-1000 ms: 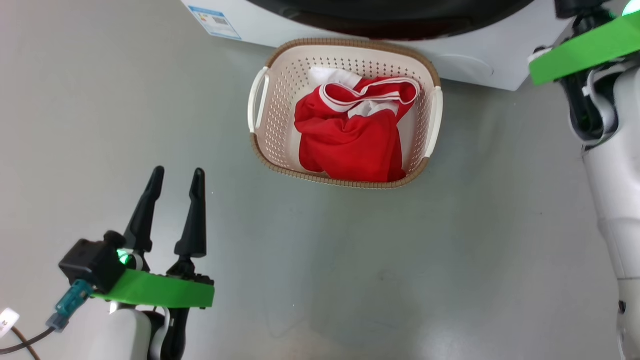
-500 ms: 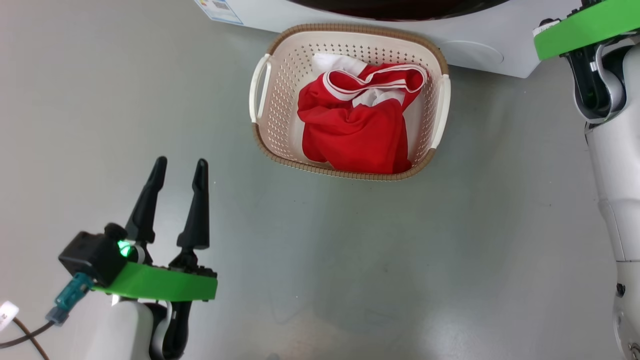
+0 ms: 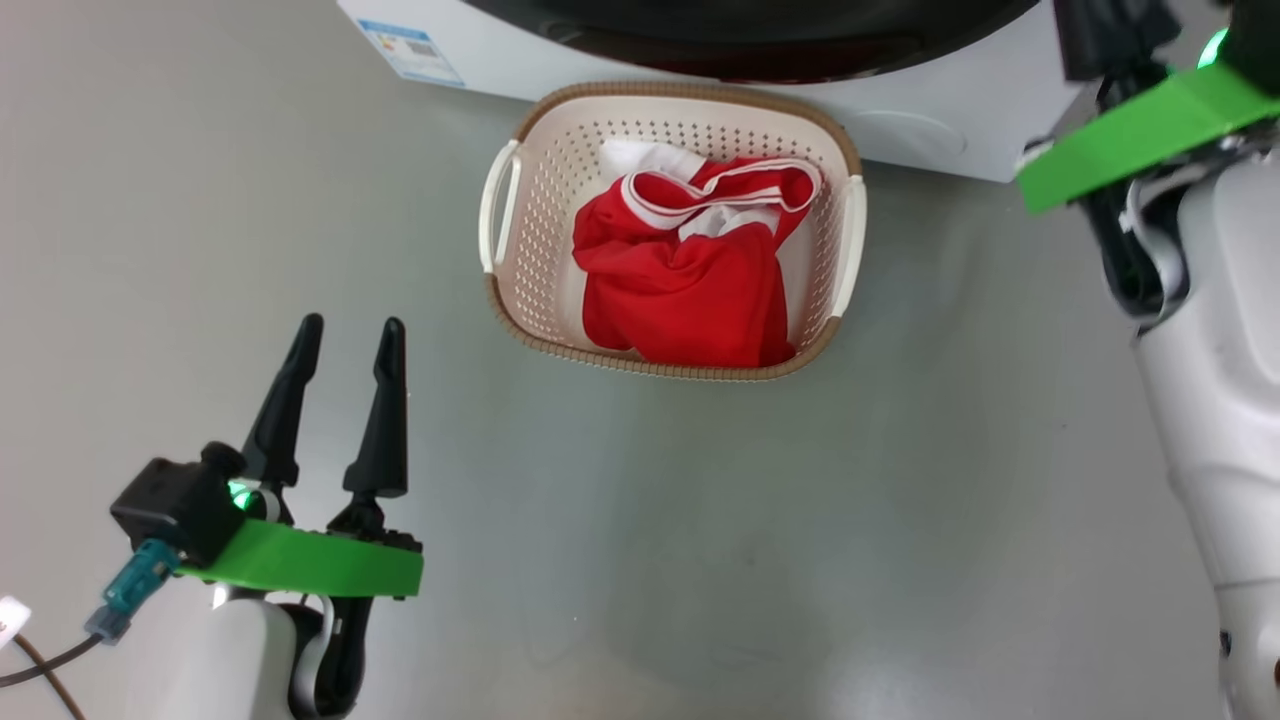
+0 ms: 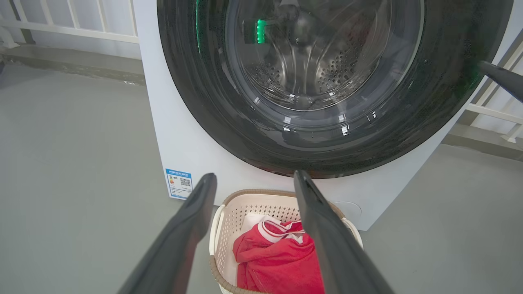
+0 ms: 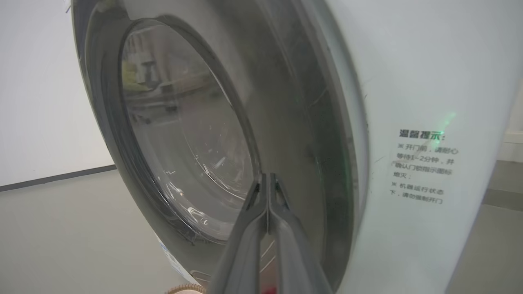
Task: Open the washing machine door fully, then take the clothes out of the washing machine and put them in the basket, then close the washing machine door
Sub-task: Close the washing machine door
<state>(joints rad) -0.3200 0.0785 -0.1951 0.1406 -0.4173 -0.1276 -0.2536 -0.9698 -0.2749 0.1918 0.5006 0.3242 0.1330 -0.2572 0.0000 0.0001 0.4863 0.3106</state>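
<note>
my right gripper [image 5: 267, 179]: fingers pressed together, tips by washing machine door [image 5: 184, 134] | left gripper [image 3: 351, 325]: spread, empty | risk: tips skid off glossy rim, door fails to latch

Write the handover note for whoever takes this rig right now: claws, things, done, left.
Left claw: open, empty, over the floor left of the basket.
Right claw: shut, empty, tips at the black rim of the washing machine door; contact unclear.
Clothes: in the basket, which stands in front of the washing machine.
Done: clothes out and in the basket; door lies against the machine's front.
Left: make sure the door is latched, which cannot be told here.
</note>
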